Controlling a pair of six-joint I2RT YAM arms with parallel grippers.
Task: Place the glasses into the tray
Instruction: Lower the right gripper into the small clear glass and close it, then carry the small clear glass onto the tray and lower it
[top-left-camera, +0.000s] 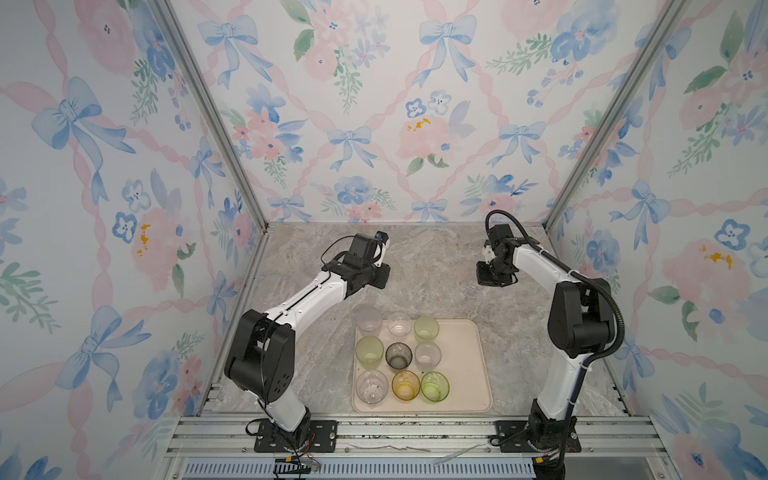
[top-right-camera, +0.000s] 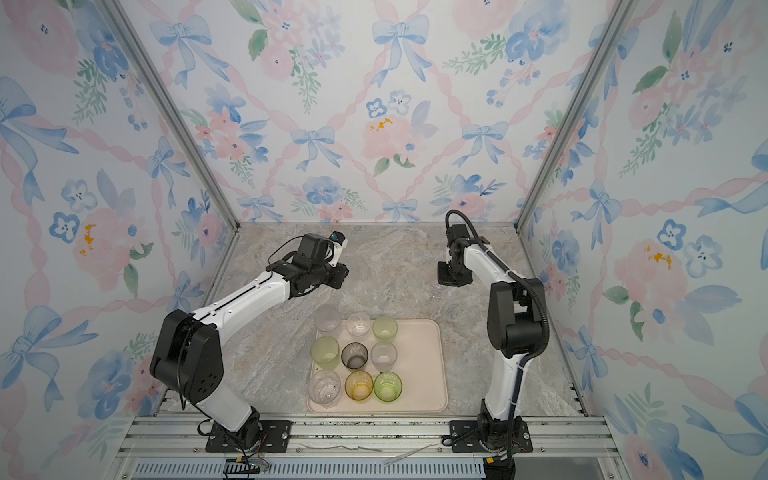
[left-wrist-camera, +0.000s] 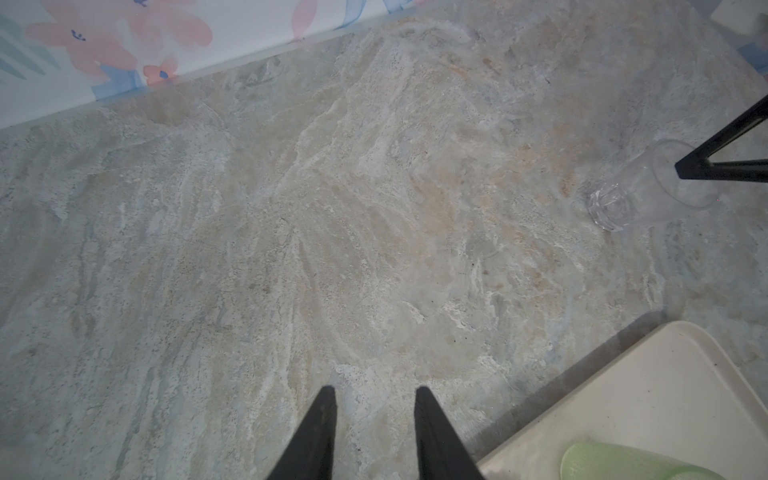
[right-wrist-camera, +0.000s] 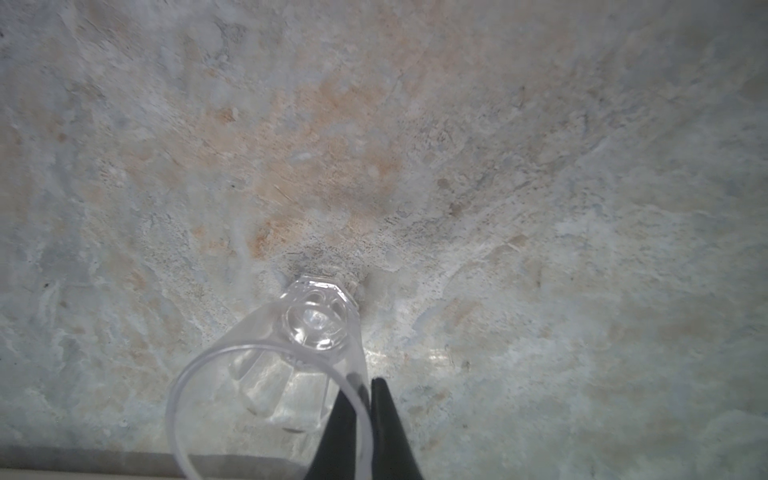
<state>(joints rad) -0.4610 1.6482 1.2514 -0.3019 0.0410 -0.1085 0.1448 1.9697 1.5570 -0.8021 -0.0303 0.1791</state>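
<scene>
1. Right fingers (right-wrist-camera: 384, 415): I read them as clenched on the wall of a clear see-through tumbler (right-wrist-camera: 291, 353), one finger inside the rim and one outside. Both wrist views show this pinch. In both top views the wrist housing covers the fingers, and the tumbler is a faint outline (top-left-camera: 471, 291) on the marble-patterned counter (top-left-camera: 415, 266), beyond the tray and apart from it.

2. The left wrist view adds the tilt. The tumbler leans, with its thick faceted base low towards the counter and its rim raised at the right fingertips. I cannot tell whether the base touches the counter.

3. Left fingers (left-wrist-camera: 322, 428): released, spread apart, grasping nothing, over bare counter near one tray corner. Neither top view shows them.

4. Large cream-beige rectangular tray (top-left-camera: 461, 365): it lies between the two arm bases. Both top views show nine upright tumblers (top-left-camera: 399, 355) in three rows of three on its left part. They are clear, frosted, pale green, amber-yellow and smoky grey. The left wrist view shows only one tray corner and a single pale green tumbler (left-wrist-camera: 623, 461).
</scene>
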